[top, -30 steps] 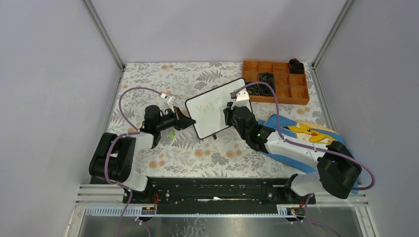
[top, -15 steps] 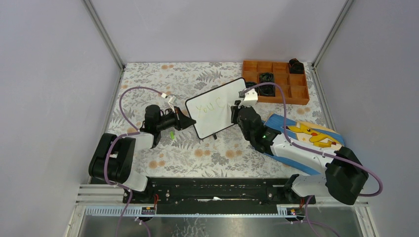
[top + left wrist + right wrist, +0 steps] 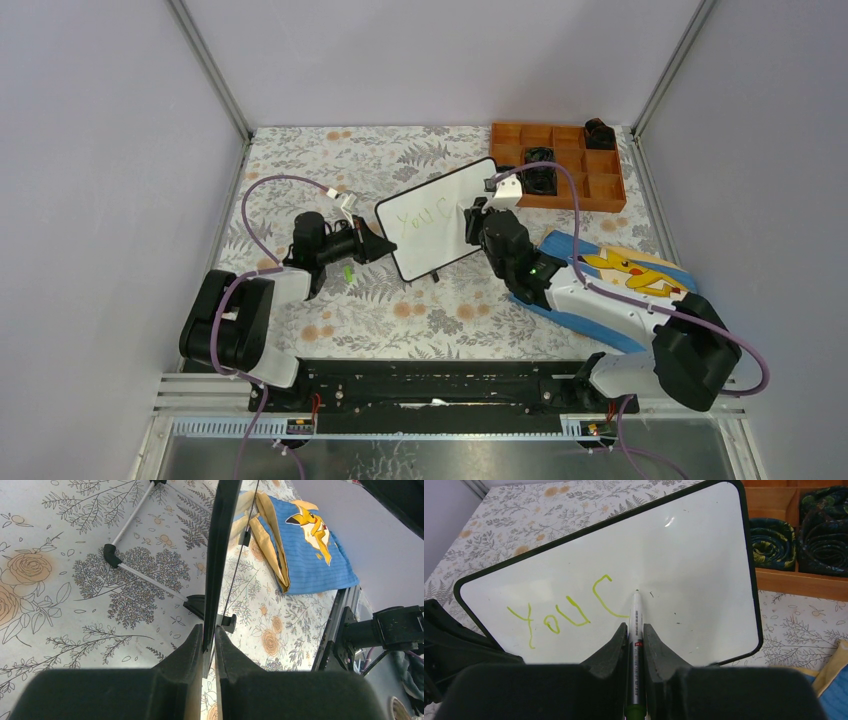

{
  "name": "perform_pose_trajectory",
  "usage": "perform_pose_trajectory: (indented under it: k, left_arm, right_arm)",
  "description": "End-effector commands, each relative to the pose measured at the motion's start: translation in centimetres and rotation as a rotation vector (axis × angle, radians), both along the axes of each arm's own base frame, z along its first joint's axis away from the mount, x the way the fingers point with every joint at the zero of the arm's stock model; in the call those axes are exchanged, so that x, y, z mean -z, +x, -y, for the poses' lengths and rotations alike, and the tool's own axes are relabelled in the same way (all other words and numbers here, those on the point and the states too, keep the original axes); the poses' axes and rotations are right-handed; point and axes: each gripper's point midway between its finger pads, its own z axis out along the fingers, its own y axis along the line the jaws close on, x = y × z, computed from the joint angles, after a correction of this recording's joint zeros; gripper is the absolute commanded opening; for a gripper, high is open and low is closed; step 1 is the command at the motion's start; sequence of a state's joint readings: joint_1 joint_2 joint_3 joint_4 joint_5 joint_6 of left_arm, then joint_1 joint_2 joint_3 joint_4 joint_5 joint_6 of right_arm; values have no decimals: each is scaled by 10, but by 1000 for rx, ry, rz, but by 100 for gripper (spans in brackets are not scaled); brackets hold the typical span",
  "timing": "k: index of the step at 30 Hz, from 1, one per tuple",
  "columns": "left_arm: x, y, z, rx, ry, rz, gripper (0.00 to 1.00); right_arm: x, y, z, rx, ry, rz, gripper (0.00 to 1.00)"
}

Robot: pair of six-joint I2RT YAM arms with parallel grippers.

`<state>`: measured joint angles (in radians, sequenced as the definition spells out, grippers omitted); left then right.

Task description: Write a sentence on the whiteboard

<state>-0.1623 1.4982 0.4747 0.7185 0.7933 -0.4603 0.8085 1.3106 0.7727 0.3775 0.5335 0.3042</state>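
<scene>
Plain grey walls point(image 3: 120, 150) close in a worktop point(image 3: 300, 160) covered with a flowered cloth. The whiteboard point(image 3: 452, 205) stands propped at a tilt about the middle of it, a little toward the far edge. Its long axis runs from the left side up toward the far right corner.

On it the sentence point(image 3: 576, 614) is only begun: green letters reading about "You C", starting near the board's left end. The rest of that line and all the surface below it are bare.

My right fingers point(image 3: 614, 650) are closed tight on a marker point(image 3: 636, 630). It points straight away from them, its tip at the board just right of the foot of the "C". As far as I can tell it touches. The blank stretch lies to the right of the tip, along the long axis toward the far right corner. I judge the next letters must travel that way, and this arm is the one placed for it.

My left fingers point(image 3: 187, 650) are pinched shut on the board's thin black frame at its left short edge, and they steady it edge-on.

Further out, a blue Pikachu cloth point(image 3: 620, 275) lies by the right edge under my right arm. An orange tray point(image 3: 570, 205) sits in the far right corner
</scene>
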Motion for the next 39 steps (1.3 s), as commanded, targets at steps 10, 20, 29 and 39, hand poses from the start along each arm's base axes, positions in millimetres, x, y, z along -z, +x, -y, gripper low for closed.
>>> perform_pose_trajectory:
  k: [10, 20, 29, 39]
  left_arm:
    - [15, 2, -6, -39, 49, -36, 0]
    - [15, 3, -6, -41, 50, -36, 0]
    - [15, 3, -6, -42, 52, -38, 0]
    - [16, 2, -6, -41, 56, -38, 0]
  right_arm:
    - [-28, 16, -18, -19, 68, 55, 0]
    - [-22, 14, -28, -71, 64, 36, 0]
    - [3, 4, -24, -88, 27, -29, 0]
    - [13, 2, -7, -28, -23, -55, 0]
